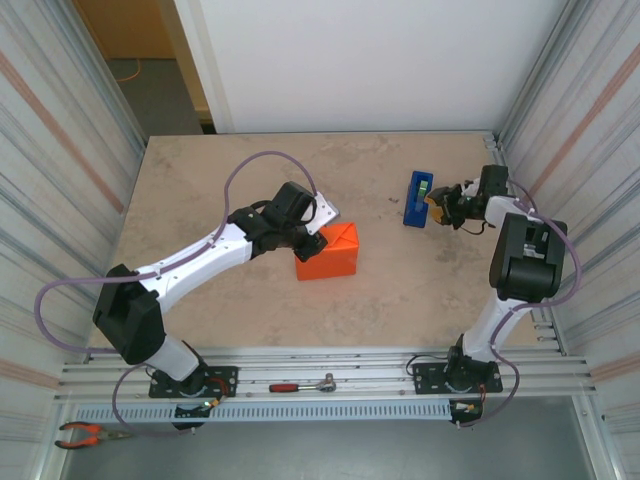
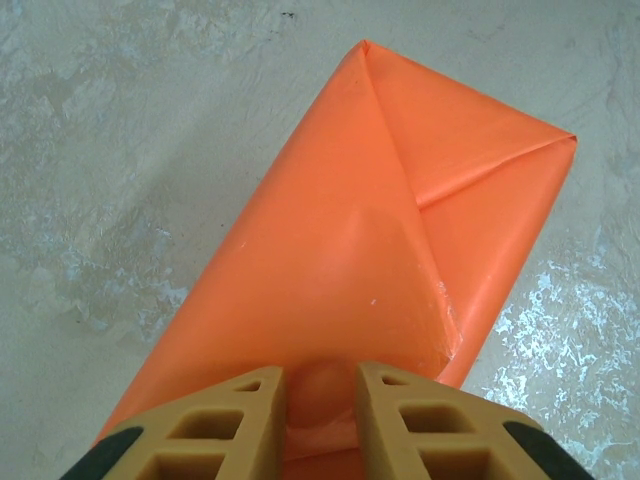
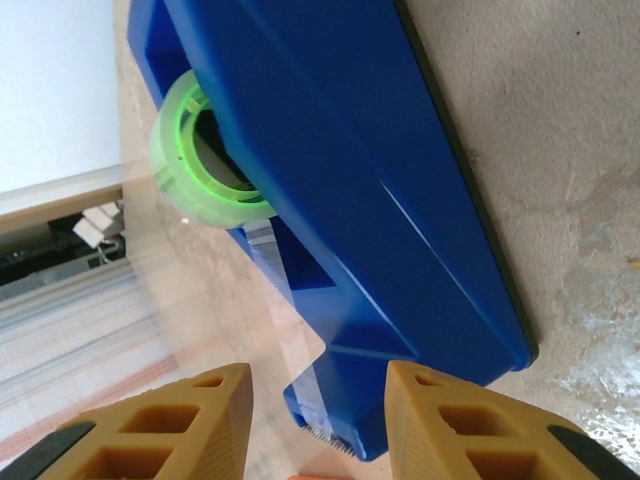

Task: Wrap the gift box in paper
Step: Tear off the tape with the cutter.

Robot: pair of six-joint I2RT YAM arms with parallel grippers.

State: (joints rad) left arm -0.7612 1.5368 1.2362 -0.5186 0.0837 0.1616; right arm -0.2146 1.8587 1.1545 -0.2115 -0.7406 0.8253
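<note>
The gift box (image 1: pixel 330 251) lies mid-table, covered by the orange paper (image 2: pixel 340 230), whose folded triangular flaps meet on its end face. My left gripper (image 1: pixel 303 238) is at the box's left edge, and in the left wrist view the left gripper (image 2: pixel 320 378) is part open, its fingertips against that paper. My right gripper (image 1: pixel 438 207) is at the blue tape dispenser (image 1: pixel 417 198). In the right wrist view the right gripper (image 3: pixel 320 378) is open, its fingers on either side of the dispenser's (image 3: pixel 380 190) cutter end. A clear tape strip (image 3: pixel 300 320) hangs from the green roll (image 3: pixel 205 155).
Corrugated walls close in the table on the left and right. A metal rail (image 1: pixel 330 372) runs along the near edge with a red-handled ratchet (image 1: pixel 305 384) on it. Orange pliers (image 1: pixel 88 433) lie at the lower left.
</note>
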